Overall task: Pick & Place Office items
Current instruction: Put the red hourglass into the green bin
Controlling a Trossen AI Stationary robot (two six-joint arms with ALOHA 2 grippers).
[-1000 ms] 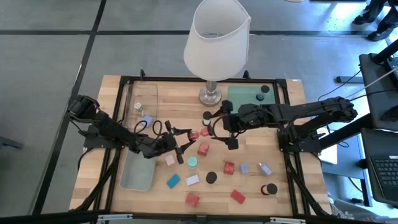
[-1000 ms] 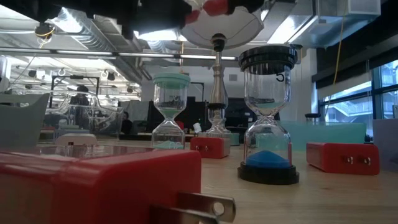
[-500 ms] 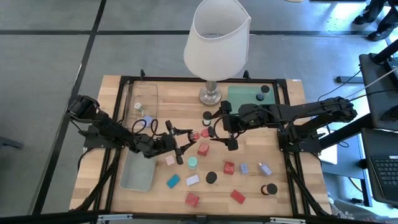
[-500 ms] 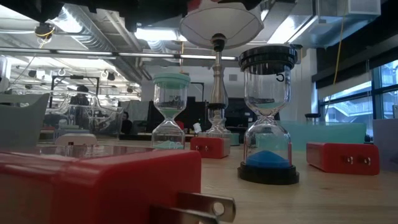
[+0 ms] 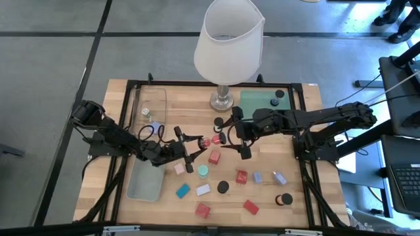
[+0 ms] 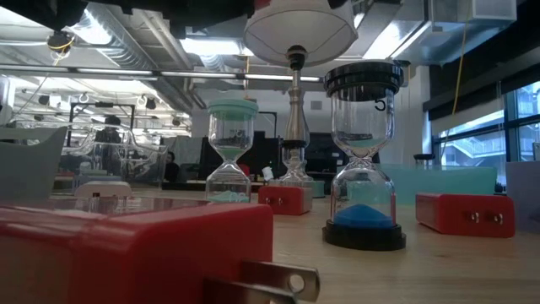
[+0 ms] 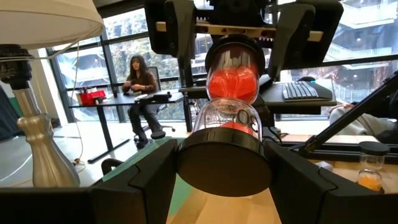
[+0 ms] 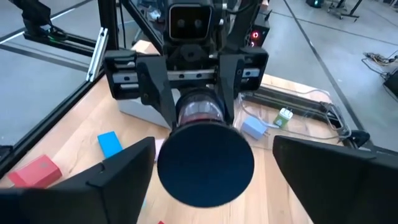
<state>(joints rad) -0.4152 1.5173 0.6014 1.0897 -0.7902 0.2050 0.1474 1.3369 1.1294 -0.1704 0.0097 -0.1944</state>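
A red-sand hourglass point(image 5: 210, 140) with black end caps lies level in the air above the table's middle, between both grippers. My left gripper point(image 7: 224, 155) is shut on its near cap. My right gripper point(image 8: 205, 155) is open; its fingers stand either side of the other black cap point(image 8: 205, 165) with gaps showing. On the table stand a mint-capped hourglass point(image 6: 231, 152) and a black-capped one point(image 6: 363, 152). Red blocks point(image 5: 214, 157), a teal block point(image 5: 182, 191) and lavender blocks point(image 5: 279, 177) lie flat on the near half. My left gripper pinches the hourglass's black end cap point(image 7: 224, 177) between its two fingers, coming level from the table's left. The hourglass is lifted clear of the table, lying level along the fingers' line, its free cap pointing at my right gripper.
The white-shaded lamp point(image 5: 230, 39) stands at the far middle on its metal base point(image 5: 222, 101). A clear tray point(image 5: 149, 108) and a grey-blue bin point(image 5: 144, 180) sit at the left. The green mat point(image 5: 259, 105) with black caps lies far right.
The red hourglass that showed at the top edge of the low view a second ago has left that view. In the high view both grippers and the hourglass stay almost where they were.
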